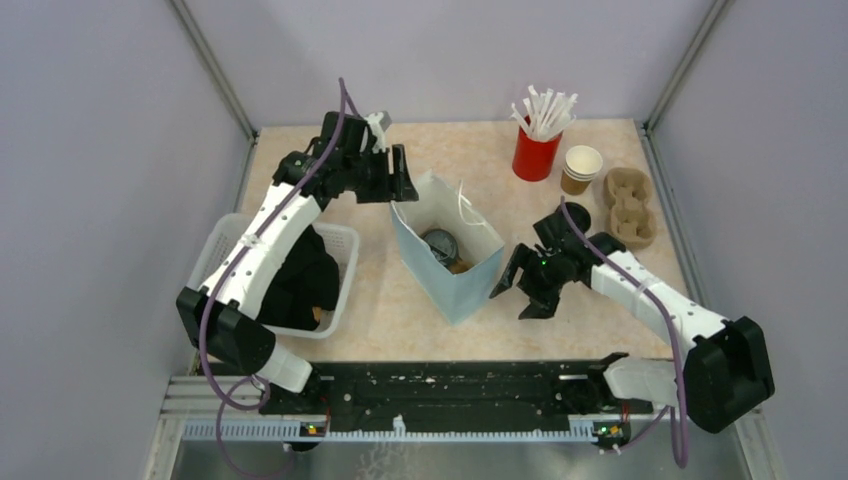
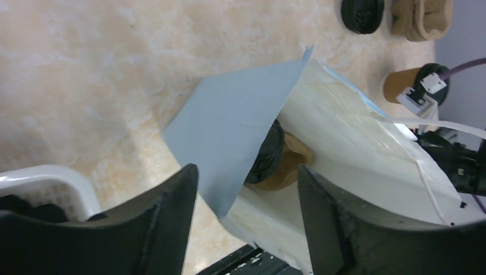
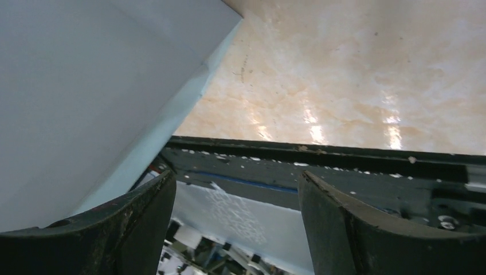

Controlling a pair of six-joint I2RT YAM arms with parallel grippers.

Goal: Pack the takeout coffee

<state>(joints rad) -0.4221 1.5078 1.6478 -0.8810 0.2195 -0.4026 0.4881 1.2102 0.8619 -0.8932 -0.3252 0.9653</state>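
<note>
Left gripper [image 1: 398, 180] spread astride bag [image 1: 455, 285] rim, 10 o'clock, probably to brace it; right gripper [image 1: 515, 297] spread, empty, 3 o'clock.

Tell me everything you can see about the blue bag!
The blue bag is pale blue paper outside and whitish inside, with thin white handles. It stands upright in the middle of the table, mouth open upward. A brown cup with a black lid is inside. The left gripper, open, is at its far top corner; the right gripper, open, is close by its other side. Touching is unclear.
</note>
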